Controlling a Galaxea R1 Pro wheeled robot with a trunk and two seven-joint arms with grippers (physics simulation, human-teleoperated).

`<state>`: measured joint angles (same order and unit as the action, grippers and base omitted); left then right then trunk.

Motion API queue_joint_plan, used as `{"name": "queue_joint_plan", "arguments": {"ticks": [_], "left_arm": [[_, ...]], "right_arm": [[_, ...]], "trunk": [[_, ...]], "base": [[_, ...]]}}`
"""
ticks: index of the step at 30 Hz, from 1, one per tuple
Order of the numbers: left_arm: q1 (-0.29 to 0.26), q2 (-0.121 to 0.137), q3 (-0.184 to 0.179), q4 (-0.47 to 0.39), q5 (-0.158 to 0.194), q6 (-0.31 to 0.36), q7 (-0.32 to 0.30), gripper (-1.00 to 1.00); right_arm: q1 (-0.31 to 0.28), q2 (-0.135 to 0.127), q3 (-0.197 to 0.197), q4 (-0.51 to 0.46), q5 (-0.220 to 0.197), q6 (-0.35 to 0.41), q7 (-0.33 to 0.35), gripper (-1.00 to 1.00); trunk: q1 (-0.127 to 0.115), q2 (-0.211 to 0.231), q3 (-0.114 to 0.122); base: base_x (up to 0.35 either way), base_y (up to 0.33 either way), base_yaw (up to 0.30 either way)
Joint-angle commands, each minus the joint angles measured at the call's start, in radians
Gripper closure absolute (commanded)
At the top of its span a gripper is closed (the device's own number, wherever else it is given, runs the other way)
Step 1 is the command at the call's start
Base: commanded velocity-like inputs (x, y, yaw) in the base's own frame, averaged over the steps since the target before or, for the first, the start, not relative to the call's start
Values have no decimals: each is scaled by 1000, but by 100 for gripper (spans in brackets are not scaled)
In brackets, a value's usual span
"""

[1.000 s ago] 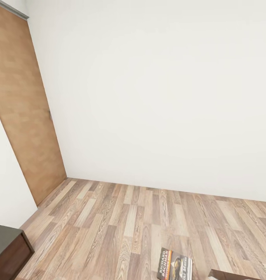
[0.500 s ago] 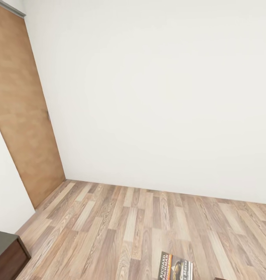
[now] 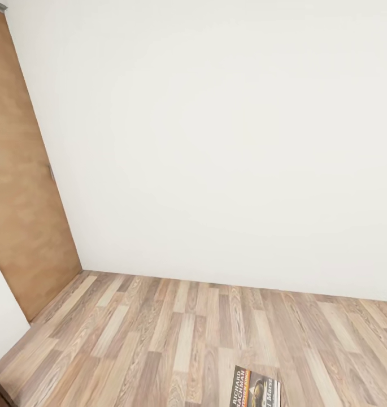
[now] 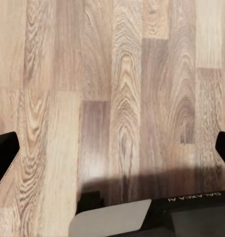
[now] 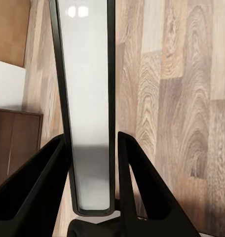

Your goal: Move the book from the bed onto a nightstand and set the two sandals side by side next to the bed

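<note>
The head view shows the book's (image 3: 255,388) cover, the right wrist its edge clamped between the right gripper's (image 5: 90,163) fingers; the left gripper (image 4: 112,148) gapes over floor (image 4: 117,74).

Ahead of me a plain white wall (image 3: 227,141) spans the far side, meeting the floor in a straight line. On the left stands a flat light-brown wooden door (image 3: 21,215), closed, with a small grey handle (image 3: 49,171) on its right edge. Nearer on the left, a strip of another white wall (image 3: 2,316) cuts in beside that door, its base touching the planks at the near left corner.
</note>
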<state>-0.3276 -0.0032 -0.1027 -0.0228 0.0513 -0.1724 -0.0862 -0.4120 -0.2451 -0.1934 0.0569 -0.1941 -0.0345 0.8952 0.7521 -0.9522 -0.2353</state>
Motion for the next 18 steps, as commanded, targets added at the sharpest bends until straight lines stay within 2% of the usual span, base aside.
{"name": "queue_joint_plan", "arguments": {"ticks": [1,10,18], "left_arm": [[-1,0,-8,1,5,-4,-1,-100],[-1,0,-8,1,5,-4,-1,-100],[-1,0,-8,1,5,-4,-1,-100]], "right_arm": [[-2,0,-1,4,-7,-4,4,100],[-2,0,-1,4,-7,-4,4,100],[-2,0,-1,4,-7,-4,4,100]], "trunk": [[1,-1,-1],[1,-1,-1],[1,-1,-1]], "base": [[334,0,-64],[308,0,-40],[61,0,-196]]}}
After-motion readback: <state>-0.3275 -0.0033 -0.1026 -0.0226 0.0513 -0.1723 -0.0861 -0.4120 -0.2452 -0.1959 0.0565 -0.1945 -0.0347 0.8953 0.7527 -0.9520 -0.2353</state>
